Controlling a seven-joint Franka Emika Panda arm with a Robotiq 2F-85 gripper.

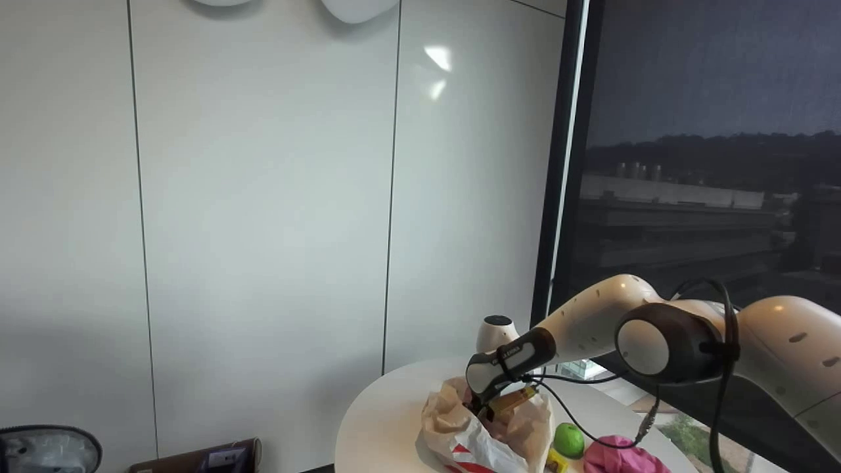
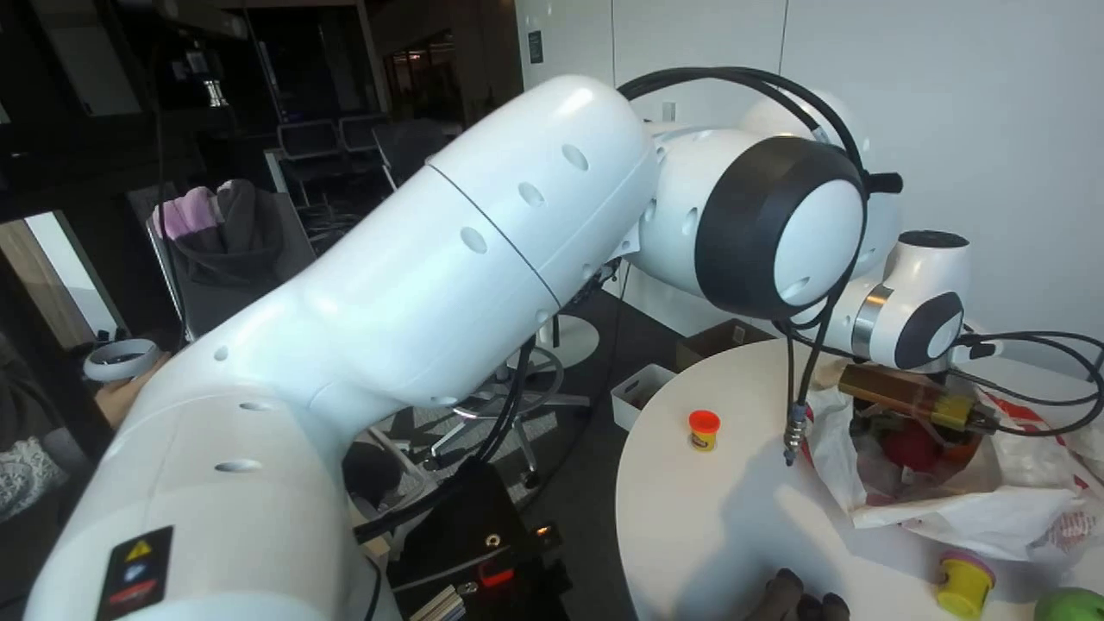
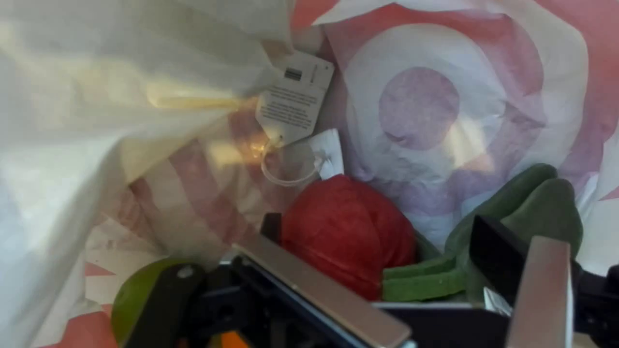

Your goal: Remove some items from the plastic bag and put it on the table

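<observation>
Plastic bag (image 1: 486, 447) sits mouth-up, in from the table's (image 2: 673, 492) visible edge; red toy (image 3: 343, 227) inside, my jaws wide and empty. I'd centre on the red toy, clear of the green toy (image 3: 541, 205), then close softly.

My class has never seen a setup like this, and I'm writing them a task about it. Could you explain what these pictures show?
The machine is a single robot arm, ending in a two-fingered gripper. Two pictures come from cameras standing apart from it; the third, looking into the plastic bag, comes from a camera on its wrist.

The bag sits open on a round white table. Also there are a red-lidded tub, a yellow tub, a bright green round thing and a pink cloth-like thing.

The gripper reaches inside the bag, wide open; nothing appears to be held. Between or beneath its fingers lies a tagged red item, with a green item beside it.
</observation>
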